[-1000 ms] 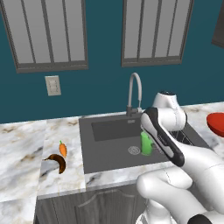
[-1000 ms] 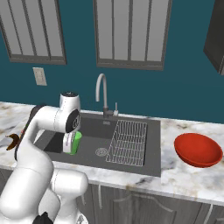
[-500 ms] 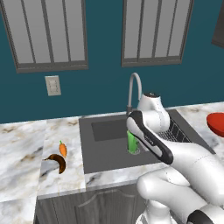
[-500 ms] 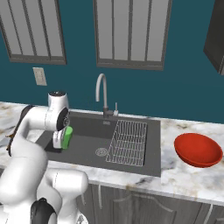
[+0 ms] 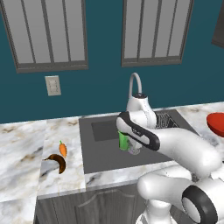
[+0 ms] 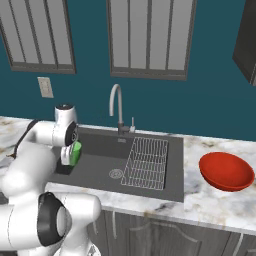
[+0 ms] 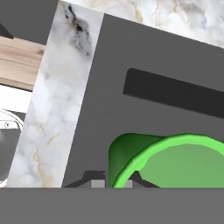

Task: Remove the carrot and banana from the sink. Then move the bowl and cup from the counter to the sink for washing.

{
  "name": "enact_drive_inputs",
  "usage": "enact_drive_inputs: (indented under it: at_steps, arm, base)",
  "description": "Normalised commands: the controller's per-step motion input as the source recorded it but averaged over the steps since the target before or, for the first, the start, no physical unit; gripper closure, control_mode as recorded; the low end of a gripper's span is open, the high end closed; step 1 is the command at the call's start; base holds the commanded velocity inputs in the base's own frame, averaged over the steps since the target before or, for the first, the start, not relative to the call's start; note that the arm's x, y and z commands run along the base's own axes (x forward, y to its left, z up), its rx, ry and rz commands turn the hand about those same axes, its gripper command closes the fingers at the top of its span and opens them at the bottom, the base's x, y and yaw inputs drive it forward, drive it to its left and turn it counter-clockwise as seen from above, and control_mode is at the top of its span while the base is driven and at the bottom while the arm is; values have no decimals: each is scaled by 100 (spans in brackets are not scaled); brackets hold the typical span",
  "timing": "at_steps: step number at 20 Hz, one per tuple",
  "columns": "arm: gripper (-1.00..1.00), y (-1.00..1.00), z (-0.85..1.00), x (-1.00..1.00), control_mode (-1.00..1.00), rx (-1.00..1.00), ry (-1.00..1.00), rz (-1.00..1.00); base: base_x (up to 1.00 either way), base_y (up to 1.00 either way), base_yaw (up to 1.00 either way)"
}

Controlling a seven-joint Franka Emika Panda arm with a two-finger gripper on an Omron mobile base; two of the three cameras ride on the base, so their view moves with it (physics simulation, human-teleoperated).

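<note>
Teal-walled kitchen, marble counter (image 5: 26,144) running around a dark grey sink (image 6: 100,165). The red bowl (image 6: 226,171) sits on the counter right of the sink. Gripper (image 7: 113,183) is clamped tight on the green cup's (image 7: 175,162) rim, holding it over the basin's left side. Banana (image 5: 56,162) and carrot (image 5: 63,149) lie side by side on the counter, left of the sink.

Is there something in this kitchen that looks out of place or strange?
Nothing stands out. The carrot and banana lie on the counter left of the sink, the bowl sits upright, and the gripper holds the cup over the basin.
</note>
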Motion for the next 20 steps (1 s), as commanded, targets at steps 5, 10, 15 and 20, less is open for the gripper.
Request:
enact_drive_inputs:
  at_steps: [5, 10, 15, 20]
  arm:
    - [100, 14, -14, 51, -100, 0, 0, 7]
    - [100, 12, -19, 46, -100, 0, 0, 5]
    - [100, 10, -22, 45, -100, 0, 0, 3]
    - [100, 13, -26, 38, -100, 0, 1, 0]
  base:
    - [0, 0, 0]
    - [0, 0, 0]
    - [0, 0, 0]
    - [0, 0, 0]
